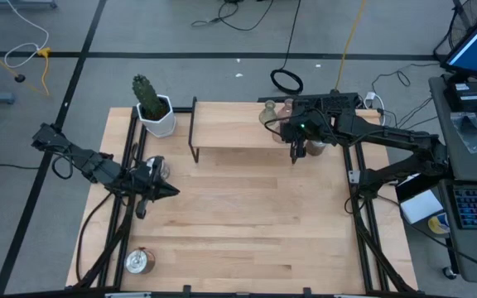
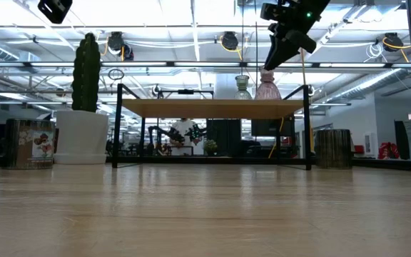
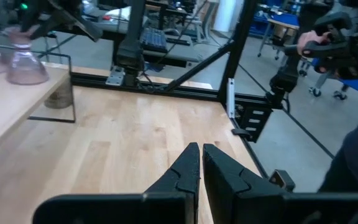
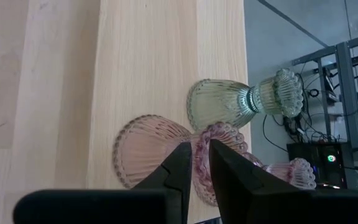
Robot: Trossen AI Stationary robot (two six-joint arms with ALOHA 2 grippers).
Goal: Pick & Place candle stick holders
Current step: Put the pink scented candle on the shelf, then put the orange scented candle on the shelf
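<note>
We see the right tool (image 2: 275, 63) raised above the far right end of a low wooden shelf (image 1: 238, 132) on thin black legs, which stands at the back of the worktop (image 1: 247, 215). Its two dark fingers are drawn narrow, with only a slim gap between the tips, and they hold nothing. Three vase-shaped holders are grouped on that end of the shelf. In the right wrist view the fingertips lie over the flared rim of one pink holder (image 4: 160, 152). The olive-green holder (image 4: 244, 102) stands just beside it, and a second pink holder (image 4: 294, 174) is near the shelf's edge. In the low view the tool reaches right to the rim of the pink holder below it.

The left tool (image 1: 171, 192) waits raised over the left side of the worktop, its fingers pressed almost together and empty. One silver cup (image 1: 157, 168) sits just beside that arm's wrist. Another silver cup (image 1: 139, 261) stands well apart from it, at the front left corner. A third cup (image 2: 332, 148) shows dark in the low view, on the worktop close to the shelf's right leg

A white pot with a cactus (image 1: 154, 112) stands at the back left – just beside the shelf's left end
</note>
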